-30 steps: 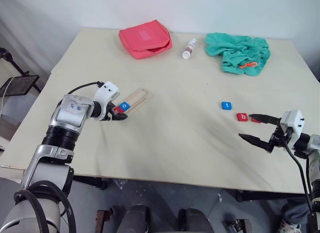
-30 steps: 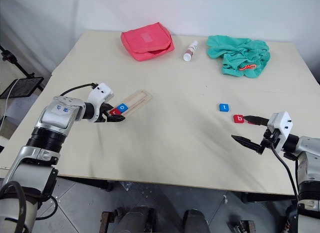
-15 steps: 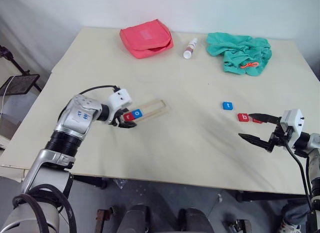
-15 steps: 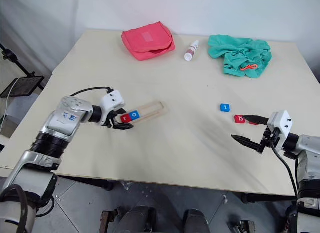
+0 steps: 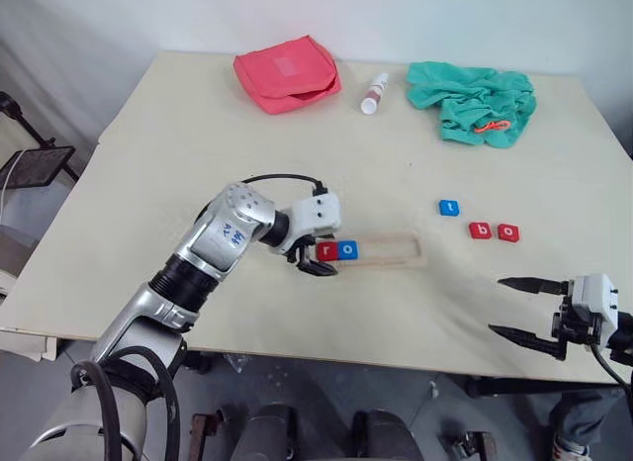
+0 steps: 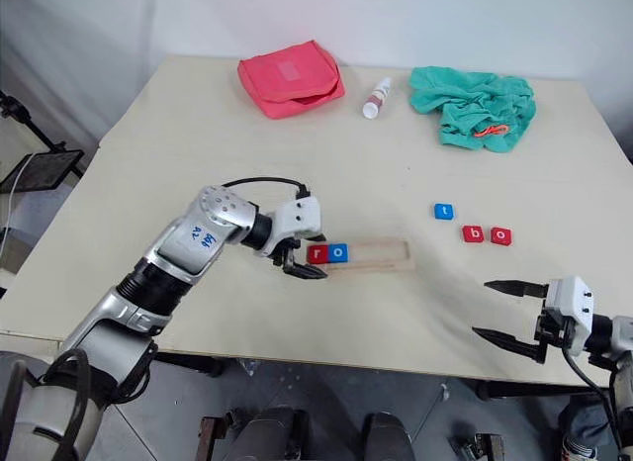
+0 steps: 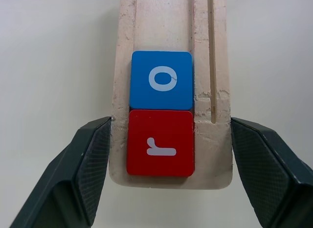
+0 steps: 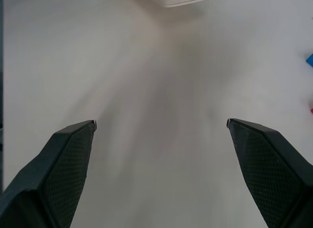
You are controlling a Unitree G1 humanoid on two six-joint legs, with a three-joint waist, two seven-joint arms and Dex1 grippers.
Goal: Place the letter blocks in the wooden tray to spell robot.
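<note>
The wooden tray (image 5: 396, 250) is held up in the air over the middle of the table, with a red r block (image 5: 326, 250) and a blue o block (image 5: 347, 250) side by side at its left end. My left gripper (image 5: 315, 255) is shut on that end, one of its fingers (image 7: 88, 159) pressed against each long side. A blue t block (image 5: 449, 208), a red b block (image 5: 480, 230) and a red o block (image 5: 507, 232) lie loose on the table to the right. Near the front right edge, my right gripper (image 5: 516, 308) is open and holds nothing, well short of those blocks.
A pink pouch (image 5: 287, 73), a small white bottle (image 5: 374, 93) and a crumpled green cloth (image 5: 475, 100) lie along the far side of the table. The table's front edge (image 5: 396, 350) runs just below the right gripper.
My left gripper has carried the tray with r and o rightward to above the table's middle and turned it level. My right gripper has drawn back from the b and o blocks toward the front edge.
</note>
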